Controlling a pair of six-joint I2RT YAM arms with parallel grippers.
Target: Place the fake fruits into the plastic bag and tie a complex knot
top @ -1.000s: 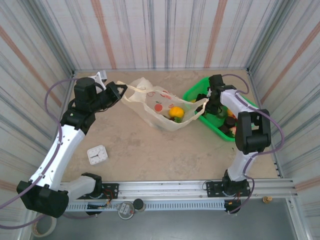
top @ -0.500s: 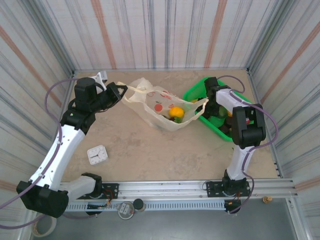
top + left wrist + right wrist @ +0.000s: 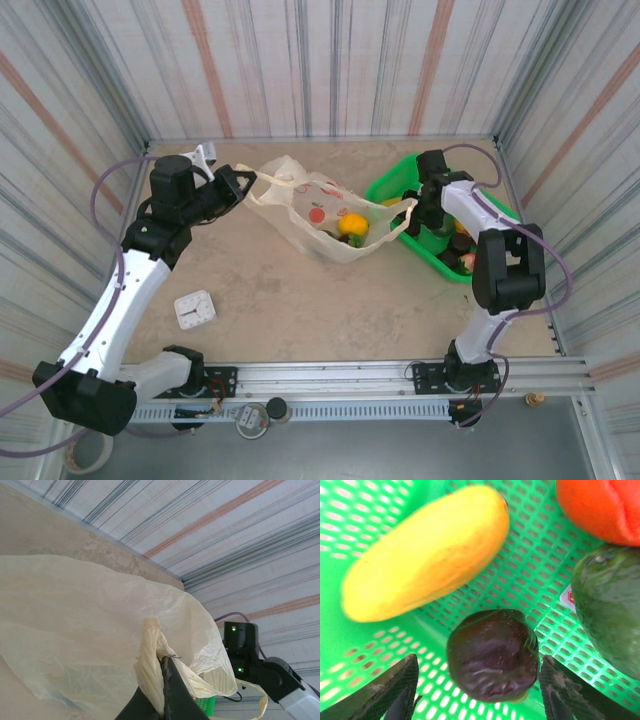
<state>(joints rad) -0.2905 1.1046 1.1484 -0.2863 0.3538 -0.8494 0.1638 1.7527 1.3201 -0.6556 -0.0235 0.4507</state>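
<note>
Our left hand [image 3: 162, 685] is clenched on the twisted handle of the plastic bag [image 3: 75, 630], which lies stretched across the surface [image 3: 300, 300] towards the green basket [image 3: 380, 510]. The film looks thin, limp and easy to tear, so we judge the bunched handle the safest hold. Our right hand [image 3: 477, 672] is spread inside the basket, fingers either side of a dark purple fruit [image 3: 492, 655] and not clearly pressing it. It seems light, hard and glossy, so we would grip across its widest middle.
</note>
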